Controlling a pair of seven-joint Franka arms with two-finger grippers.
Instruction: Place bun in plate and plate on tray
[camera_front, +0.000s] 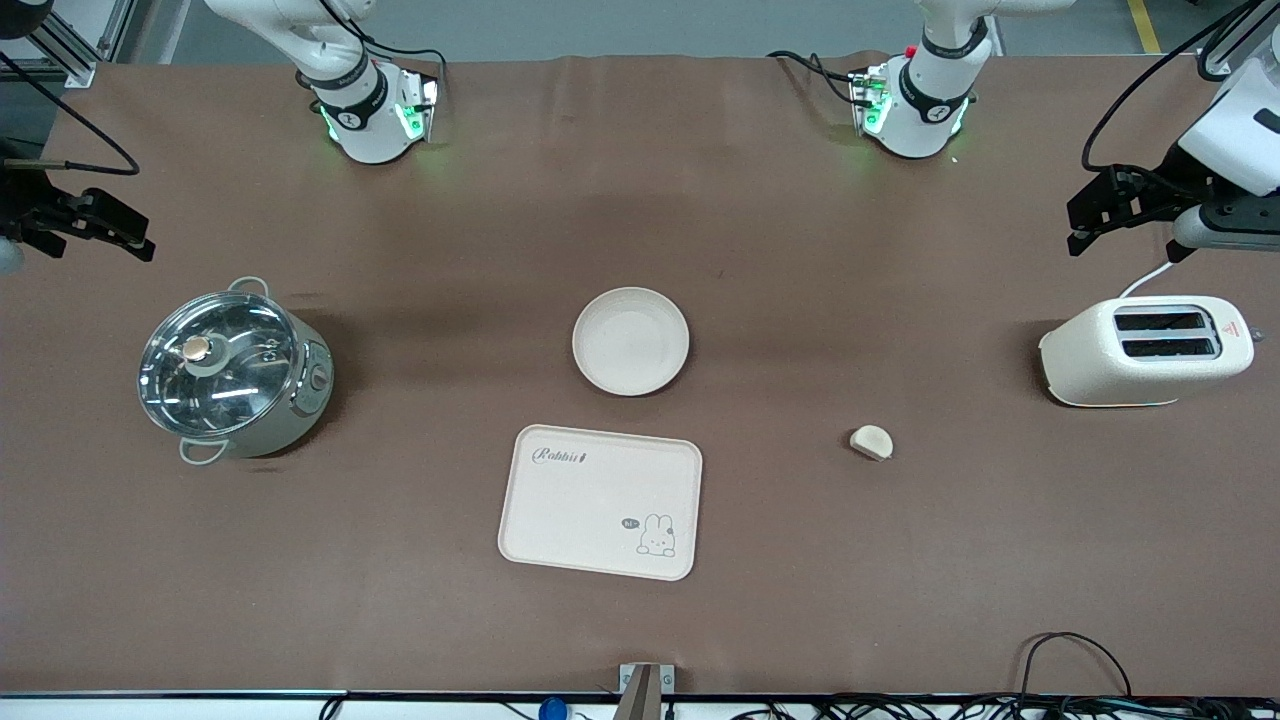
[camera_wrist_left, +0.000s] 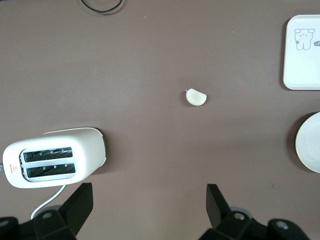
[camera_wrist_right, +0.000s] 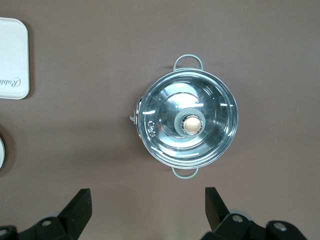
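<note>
The cream plate (camera_front: 630, 340) sits empty on the brown table at its middle. The rabbit tray (camera_front: 600, 500) lies empty, nearer to the front camera than the plate. The small pale bun (camera_front: 871, 441) lies on the table between the tray and the toaster, apart from both. The left wrist view shows the bun (camera_wrist_left: 196, 97), the tray's corner (camera_wrist_left: 300, 70) and the plate's rim (camera_wrist_left: 310, 142). My left gripper (camera_front: 1078, 228) hangs open and empty over the table by the toaster; its wrist view (camera_wrist_left: 148, 195) shows the same. My right gripper (camera_front: 135, 232) hangs open and empty over the table by the pot, as its wrist view (camera_wrist_right: 147, 197) shows.
A cream two-slot toaster (camera_front: 1145, 350) stands at the left arm's end, its cord trailing toward the arm bases. A steel pot with a glass lid (camera_front: 232, 370) stands at the right arm's end. Cables lie along the table edge nearest the front camera.
</note>
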